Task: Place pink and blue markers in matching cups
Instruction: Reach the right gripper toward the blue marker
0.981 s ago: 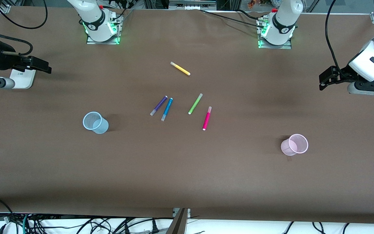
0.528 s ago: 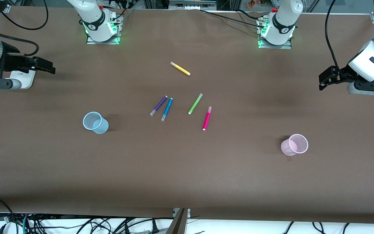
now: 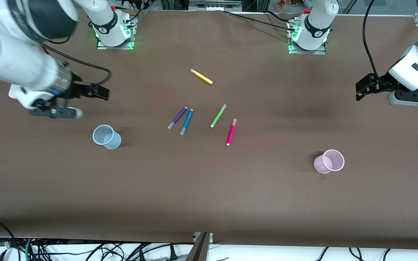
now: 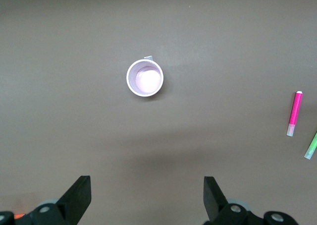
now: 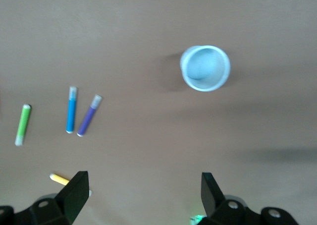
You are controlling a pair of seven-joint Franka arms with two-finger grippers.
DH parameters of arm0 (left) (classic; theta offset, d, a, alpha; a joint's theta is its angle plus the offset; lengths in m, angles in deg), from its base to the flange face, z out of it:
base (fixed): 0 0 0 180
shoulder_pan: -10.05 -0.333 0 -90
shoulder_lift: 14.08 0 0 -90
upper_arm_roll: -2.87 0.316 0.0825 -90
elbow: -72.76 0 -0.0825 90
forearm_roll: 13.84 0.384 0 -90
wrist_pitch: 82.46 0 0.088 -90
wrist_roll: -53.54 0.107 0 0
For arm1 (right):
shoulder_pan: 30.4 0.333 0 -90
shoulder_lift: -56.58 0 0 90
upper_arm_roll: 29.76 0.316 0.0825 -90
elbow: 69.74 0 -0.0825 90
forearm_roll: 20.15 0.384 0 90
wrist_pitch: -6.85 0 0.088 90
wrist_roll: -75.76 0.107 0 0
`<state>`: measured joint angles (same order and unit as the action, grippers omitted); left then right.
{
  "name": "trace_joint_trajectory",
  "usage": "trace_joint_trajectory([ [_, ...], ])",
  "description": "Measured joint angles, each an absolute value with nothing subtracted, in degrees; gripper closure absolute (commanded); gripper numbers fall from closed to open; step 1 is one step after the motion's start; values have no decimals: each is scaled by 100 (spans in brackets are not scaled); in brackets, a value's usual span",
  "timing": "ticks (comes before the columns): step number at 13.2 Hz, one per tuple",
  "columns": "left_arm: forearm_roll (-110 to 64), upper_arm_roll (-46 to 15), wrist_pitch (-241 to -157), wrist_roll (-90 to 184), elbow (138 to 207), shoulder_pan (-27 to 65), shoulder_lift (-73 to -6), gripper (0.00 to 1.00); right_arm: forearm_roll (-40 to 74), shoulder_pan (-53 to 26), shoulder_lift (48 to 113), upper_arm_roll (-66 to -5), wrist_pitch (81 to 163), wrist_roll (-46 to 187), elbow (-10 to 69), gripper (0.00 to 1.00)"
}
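The pink marker (image 3: 231,132) and the blue marker (image 3: 186,121) lie flat at the table's middle. The blue cup (image 3: 106,137) stands upright toward the right arm's end, the pink cup (image 3: 329,161) toward the left arm's end. My right gripper (image 3: 100,92) is open and empty, up over bare table by the blue cup; its wrist view shows the blue cup (image 5: 205,68) and blue marker (image 5: 71,109). My left gripper (image 3: 362,88) is open and empty, waiting over its end of the table; its wrist view shows the pink cup (image 4: 144,78) and pink marker (image 4: 294,113).
A purple marker (image 3: 177,117) lies right beside the blue one. A lime-green marker (image 3: 218,115) lies beside the pink one. A yellow marker (image 3: 201,76) lies farther from the front camera, toward the bases. Cables hang past the table's near edge.
My right arm has swung in from the table's end toward the middle, now over the table by the blue cup. The left arm, markers and cups have not moved.
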<state>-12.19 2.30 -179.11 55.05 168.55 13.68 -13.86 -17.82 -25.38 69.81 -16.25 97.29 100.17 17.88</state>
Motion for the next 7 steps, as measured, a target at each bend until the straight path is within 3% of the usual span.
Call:
trace_joint_trajectory([
  [7,-1219,232,-17904,5505,16855,1357,-1395,0,-2059,-1561,7965,-1627,10829,11394,1890,0],
])
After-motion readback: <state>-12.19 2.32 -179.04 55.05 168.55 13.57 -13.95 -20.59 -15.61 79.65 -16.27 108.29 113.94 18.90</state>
